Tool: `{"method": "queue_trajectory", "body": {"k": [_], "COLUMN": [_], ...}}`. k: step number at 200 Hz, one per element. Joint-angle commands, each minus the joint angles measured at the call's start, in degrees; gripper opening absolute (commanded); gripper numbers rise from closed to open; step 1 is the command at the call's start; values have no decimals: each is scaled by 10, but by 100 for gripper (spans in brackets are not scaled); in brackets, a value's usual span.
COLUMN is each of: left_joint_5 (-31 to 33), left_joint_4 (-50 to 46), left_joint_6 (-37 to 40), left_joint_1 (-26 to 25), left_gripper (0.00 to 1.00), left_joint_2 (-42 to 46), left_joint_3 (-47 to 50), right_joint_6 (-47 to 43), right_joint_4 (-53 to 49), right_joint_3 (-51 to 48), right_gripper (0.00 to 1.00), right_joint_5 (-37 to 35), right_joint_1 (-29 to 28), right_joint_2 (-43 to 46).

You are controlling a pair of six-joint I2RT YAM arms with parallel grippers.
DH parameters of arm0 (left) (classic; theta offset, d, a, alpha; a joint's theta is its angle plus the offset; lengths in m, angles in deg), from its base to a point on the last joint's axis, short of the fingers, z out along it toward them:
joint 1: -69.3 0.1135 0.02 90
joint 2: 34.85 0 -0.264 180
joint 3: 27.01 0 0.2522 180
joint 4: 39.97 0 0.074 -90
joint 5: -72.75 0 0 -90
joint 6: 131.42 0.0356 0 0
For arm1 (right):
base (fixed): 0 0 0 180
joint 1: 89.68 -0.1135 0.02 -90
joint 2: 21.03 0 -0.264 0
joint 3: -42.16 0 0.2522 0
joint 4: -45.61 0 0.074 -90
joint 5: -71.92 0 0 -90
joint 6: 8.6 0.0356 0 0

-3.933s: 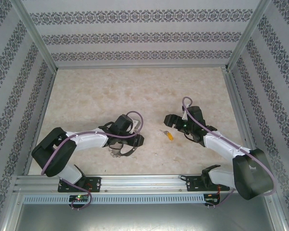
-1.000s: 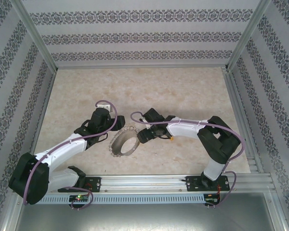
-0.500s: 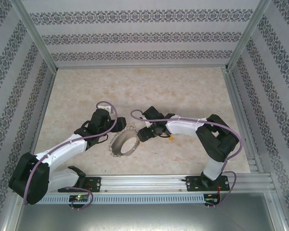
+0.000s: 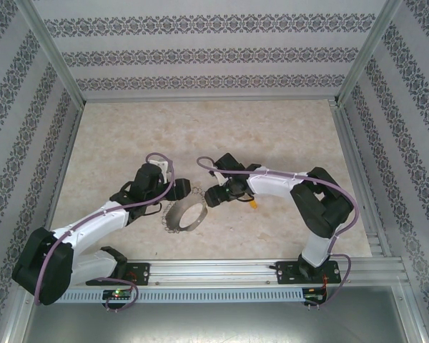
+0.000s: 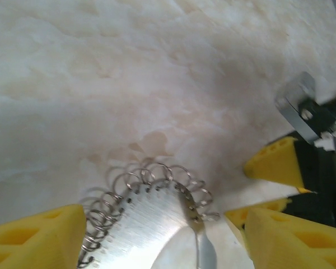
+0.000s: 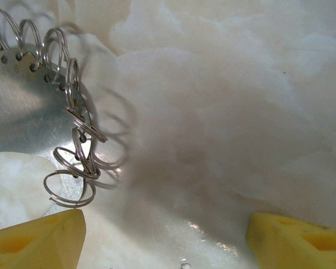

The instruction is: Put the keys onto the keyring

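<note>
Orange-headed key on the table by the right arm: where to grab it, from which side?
Take the key by its orange head, straight down from above, pinching across the head. It lies flat on the table, so no side approach gets under it, and the head is probably its bulkiest part.

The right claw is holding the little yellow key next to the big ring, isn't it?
Not holding it. The right wrist view shows the right claw open and empty, next to the big ring. The little yellow key lies loose on the table nearby, as the top view shows.
</note>
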Motion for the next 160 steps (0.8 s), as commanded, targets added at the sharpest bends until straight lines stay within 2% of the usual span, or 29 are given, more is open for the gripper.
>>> {"method": "queue_trajectory", "body": {"k": [1, 39, 114, 160], "left_joint_5": [-71, -97, -113, -92], "left_joint_4": [3, -48, -156, -186], "left_joint_6": [40, 109, 204, 222], "left_joint_1": [-10, -65, -114, -131], "left_gripper": [68, 56, 53, 49], "left_joint_2": [-14, -77, -202, -237], "left_joint_3": [-2, -52, -182, -217], "right_joint_6": [5, 23, 40, 44], "right_joint_4": [81, 73, 73, 80], "right_joint_3": [-21, -68, -138, -162], "right_gripper": [79, 80, 82, 83], "right_joint_5": [-41, -48, -41, -24], "right_joint_1": [30, 58, 110, 150], "right_joint_2": [25, 103, 180, 214]}}
